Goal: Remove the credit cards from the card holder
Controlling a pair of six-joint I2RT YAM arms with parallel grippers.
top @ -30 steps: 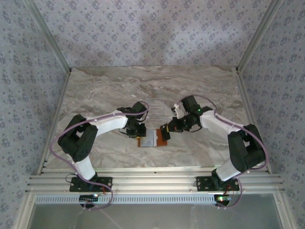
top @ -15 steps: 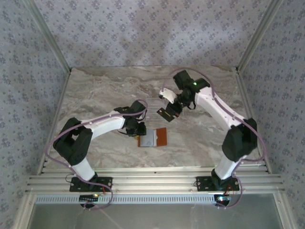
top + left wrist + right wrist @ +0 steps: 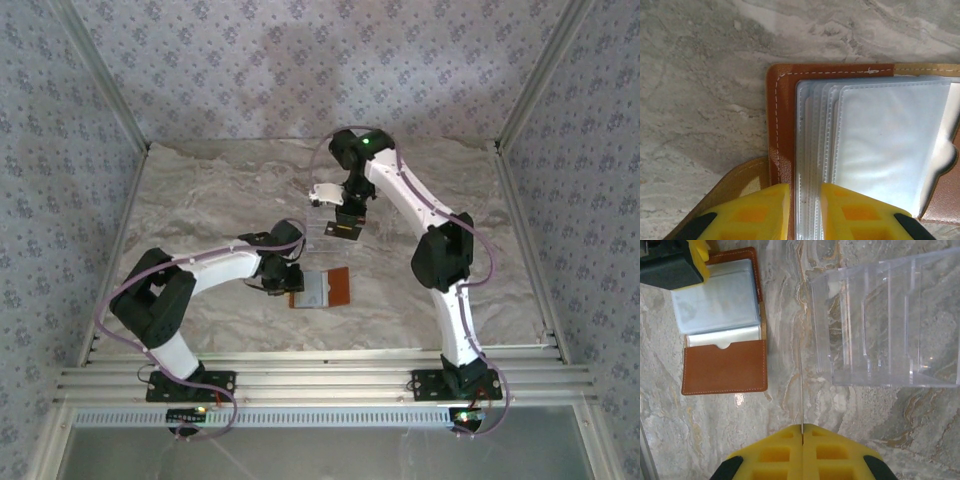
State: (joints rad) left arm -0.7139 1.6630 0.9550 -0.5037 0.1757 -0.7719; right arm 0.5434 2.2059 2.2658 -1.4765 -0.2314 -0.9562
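Right fingers (image 3: 775, 452), card (image 3: 801, 385) now beside rack (image 3: 885, 320)

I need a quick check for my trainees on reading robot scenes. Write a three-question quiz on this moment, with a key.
1. True or false: the right gripper is shut on a thin card, seen edge-on in the right wrist view.
2. Multiple choice: what lies under the left gripper?
A) bare table
B) the open brown card holder
C) a loose card
3. Short answer: in the right wrist view, which two things lie on either side of the held card?

Key:
1. True.
2. B.
3. The card holder and the clear plastic rack.
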